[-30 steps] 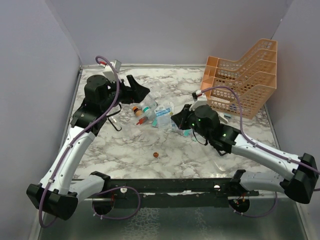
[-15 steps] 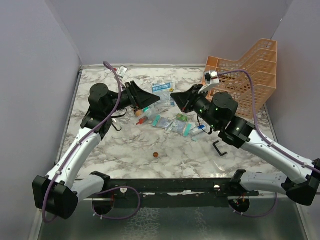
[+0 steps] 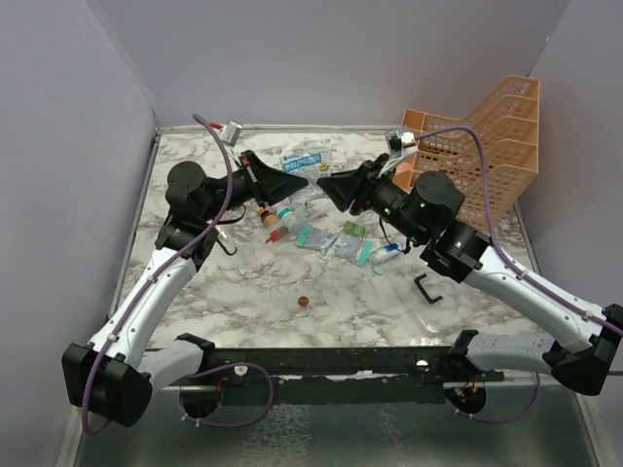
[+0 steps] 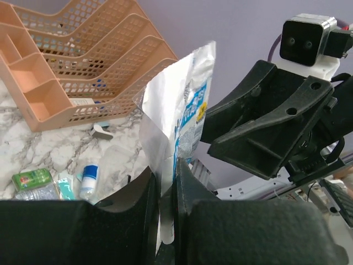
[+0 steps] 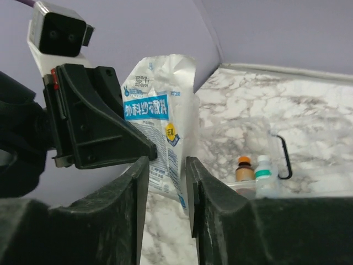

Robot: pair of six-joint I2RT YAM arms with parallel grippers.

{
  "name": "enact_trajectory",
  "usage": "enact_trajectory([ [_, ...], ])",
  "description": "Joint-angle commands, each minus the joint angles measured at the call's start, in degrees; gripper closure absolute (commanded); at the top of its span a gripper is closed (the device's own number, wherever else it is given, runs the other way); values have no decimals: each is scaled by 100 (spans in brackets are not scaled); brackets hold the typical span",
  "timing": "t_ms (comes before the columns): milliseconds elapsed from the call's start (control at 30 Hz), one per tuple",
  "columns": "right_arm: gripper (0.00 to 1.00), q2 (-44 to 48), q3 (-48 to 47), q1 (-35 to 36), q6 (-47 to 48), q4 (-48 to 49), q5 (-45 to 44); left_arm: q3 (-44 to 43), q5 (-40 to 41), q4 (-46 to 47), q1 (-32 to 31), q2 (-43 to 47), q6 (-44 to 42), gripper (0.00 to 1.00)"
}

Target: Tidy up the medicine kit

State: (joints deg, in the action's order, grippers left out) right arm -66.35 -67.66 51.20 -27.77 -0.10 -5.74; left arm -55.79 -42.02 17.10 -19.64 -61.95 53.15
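left gripper (image 3: 308, 181): clenched on the bottom edge of a white and blue sachet (image 4: 179, 116), holding it upright in the air.
right gripper (image 3: 325, 183): tip to tip with the left one. its fingers (image 5: 132, 210) stand a little apart on either side of the sachet's lower corner, with a gap showing, so it is released rather than pinching.
sachet: silver back, blue printed band on the front, slightly tilted, raised over the far half of the table (image 3: 243, 292).
medicine kit (image 5: 237, 141): clear box on the marble left of centre, below the two grippers and just beside the left arm, with a black handle (image 5: 283, 157) at one end.
brown bottle (image 5: 245, 165): orange cap, at the kit. i cannot tell whether it is inside.
white bottle (image 5: 263, 170): green band, just beside the brown one.
loose packets (image 3: 352, 233): small sachets and a tube scattered on the marble between the kit and the right arm.
black u-shaped piece (image 3: 426, 289): lies on the table near the right arm, well apart from the kit.
orange rack (image 3: 477, 146): far right corner.
small round thing (image 3: 303, 302): reddish, alone near the front middle.
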Motion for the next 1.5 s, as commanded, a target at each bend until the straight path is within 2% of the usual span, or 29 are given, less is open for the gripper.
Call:
enact_trajectory([
  [0, 54, -116, -285, -204, 22, 177, 629, -387, -66, 329, -10, 16, -331, 93],
  [100, 45, -272, -534, -565, -160, -31, 1070, -562, 29, 69, 17, -35, -481, 94],
  [200, 40, -353, -527, -941, -317, 161, 1858, -590, -100, 88, 54, -69, -542, 94],
  [467, 40, -611, -371, -1323, -831, 1317, 4120, -801, -605, 256, 57, -183, -302, 94],
  [533, 46, -720, -356, -1329, -1067, 1641, 4502, -822, -605, 304, 58, -198, -252, 94],
  [600, 61, -793, -349, -1324, -1271, 1801, 4631, -833, -572, 328, 62, -211, -240, 94],
  [700, 83, -725, -164, -1331, -1475, 2028, 4324, -736, -413, 293, 79, -196, -264, 93],
  [733, 87, -684, -85, -1324, -1480, 2064, 4203, -701, -346, 235, 95, -192, -280, 93],
  [933, 92, -628, -91, -1324, -1192, 1836, 3776, -698, -42, -228, 176, -150, -490, 87],
  [1000, 95, -663, -159, -1325, -1064, 1714, 3711, -751, 56, -459, 203, -150, -605, 77],
  [1067, 97, -759, -352, -1325, -839, 1378, 3556, -837, 403, -969, 223, -122, -866, 61],
  [1133, 99, -924, -590, -1325, -513, 897, 3302, -912, 1040, -1887, 232, -65, -1290, 47],
  [1200, 99, -1161, -833, -1326, -200, 371, 2997, -969, 2016, -2790, 240, 11, -1560, 39],
  [1333, 99, -1775, -1351, -1277, 285, -508, 2540, -1142, 4407, -4412, 247, 99, -1674, 34],
  [1467, 99, -2553, -2146, -917, 503, -1357, 1788, -1483, 5848, -5420, 250, 80, -1542, 34],
])
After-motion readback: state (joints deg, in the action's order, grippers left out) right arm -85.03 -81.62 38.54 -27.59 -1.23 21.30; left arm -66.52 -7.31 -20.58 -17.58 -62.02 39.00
